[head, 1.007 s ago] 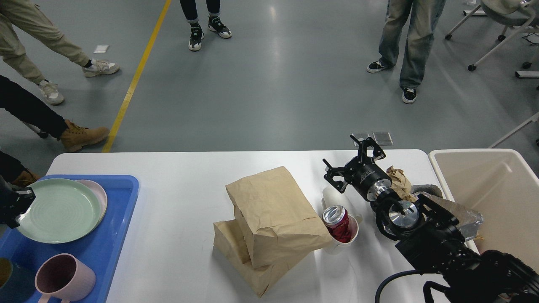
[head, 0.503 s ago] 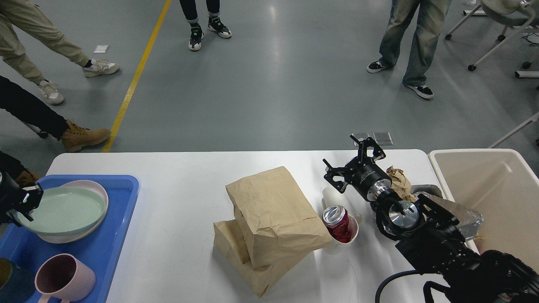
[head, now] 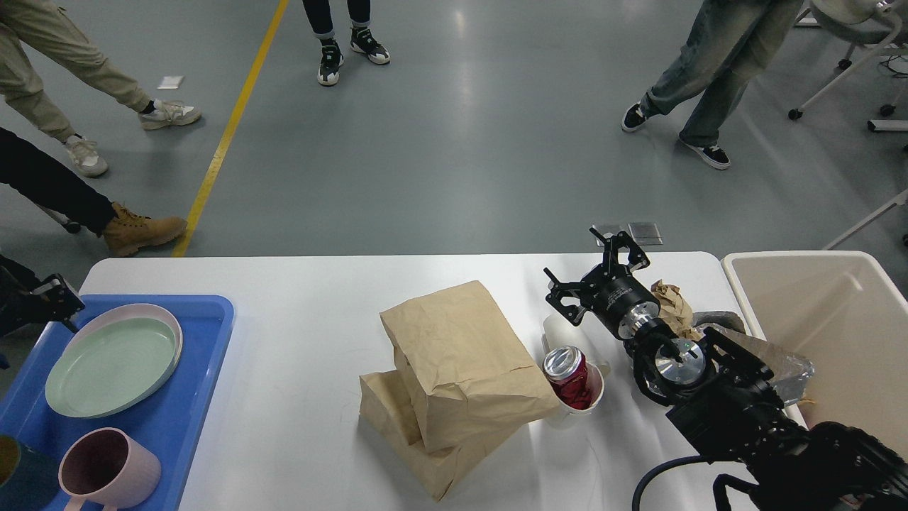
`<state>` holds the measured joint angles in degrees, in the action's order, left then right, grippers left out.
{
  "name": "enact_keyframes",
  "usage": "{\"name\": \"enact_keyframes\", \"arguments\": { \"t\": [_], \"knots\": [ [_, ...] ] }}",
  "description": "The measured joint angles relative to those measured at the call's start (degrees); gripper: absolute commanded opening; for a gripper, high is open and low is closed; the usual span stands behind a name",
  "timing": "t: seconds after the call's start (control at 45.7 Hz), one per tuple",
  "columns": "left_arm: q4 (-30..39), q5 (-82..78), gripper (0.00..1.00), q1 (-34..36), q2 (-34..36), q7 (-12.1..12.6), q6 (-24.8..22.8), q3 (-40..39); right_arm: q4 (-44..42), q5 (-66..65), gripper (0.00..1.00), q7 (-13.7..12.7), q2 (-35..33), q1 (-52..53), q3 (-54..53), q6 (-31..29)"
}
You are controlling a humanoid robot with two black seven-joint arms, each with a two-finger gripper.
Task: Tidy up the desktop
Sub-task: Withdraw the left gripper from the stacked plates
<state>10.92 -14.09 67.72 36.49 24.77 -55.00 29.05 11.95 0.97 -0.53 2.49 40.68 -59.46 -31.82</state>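
The white desktop [head: 298,284] holds two brown paper bags [head: 454,362] stacked in the middle. A crushed red can [head: 567,372] sits in a white cup [head: 592,397] just right of them. A crumpled brown paper wad [head: 672,304] and a silvery wrapper [head: 780,365] lie near the right edge. My right gripper [head: 594,270] is open and empty, hovering behind the cup. My left gripper [head: 57,301] is at the far left edge, just behind the blue tray, apart from the green plate [head: 106,365] and holding nothing.
The blue tray [head: 206,355] at the left holds the green plate on a pink plate [head: 169,328], a pink mug [head: 106,472] and a dark cup [head: 18,475]. A beige bin [head: 837,319] stands at the right. Several people stand on the floor beyond the table.
My left gripper lowered the green plate onto the pink plate in the tray, let go and drew back to the left. The right arm has not moved.
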Motion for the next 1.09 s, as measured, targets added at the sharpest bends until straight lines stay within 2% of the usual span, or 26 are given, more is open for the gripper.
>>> {"name": "enact_keyframes", "arguments": {
  "t": [0.153,0.241,0.372,0.482,0.7,0.788,0.941,1.094],
  "knots": [
    [1.4,-0.3,0.96,4.9,6.3,0.0,0.0,-0.8,0.0,0.0,1.0,0.0,0.0,0.0,0.0,0.0],
    [1.6,0.2,0.96,6.6,10.0,-0.4,0.0,-4.5,0.0,0.0,1.0,0.0,0.0,0.0,0.0,0.0],
    [1.8,1.8,0.96,6.5,13.6,-0.6,0.0,-17.6,0.0,0.0,1.0,0.0,0.0,0.0,0.0,0.0],
    [1.4,2.7,0.96,3.2,14.5,-0.7,0.0,-28.7,0.0,0.0,1.0,0.0,0.0,0.0,0.0,0.0],
    [0.8,4.5,0.96,-2.4,9.2,-0.7,0.3,-45.7,0.0,0.0,1.0,0.0,0.1,0.0,0.0,0.0],
    [0.7,8.2,0.96,-6.0,6.6,-0.9,5.7,-52.9,0.0,0.0,1.0,0.0,0.0,0.0,0.0,0.0],
    [0.6,18.1,0.96,-11.5,2.3,-1.7,21.5,-71.1,0.0,0.0,1.0,0.0,0.0,0.0,0.0,0.0],
    [0.6,19.9,0.96,-13.8,-0.6,-2.5,26.3,-80.7,0.0,0.0,1.0,0.0,0.0,0.0,0.0,0.0]
  ]
}}
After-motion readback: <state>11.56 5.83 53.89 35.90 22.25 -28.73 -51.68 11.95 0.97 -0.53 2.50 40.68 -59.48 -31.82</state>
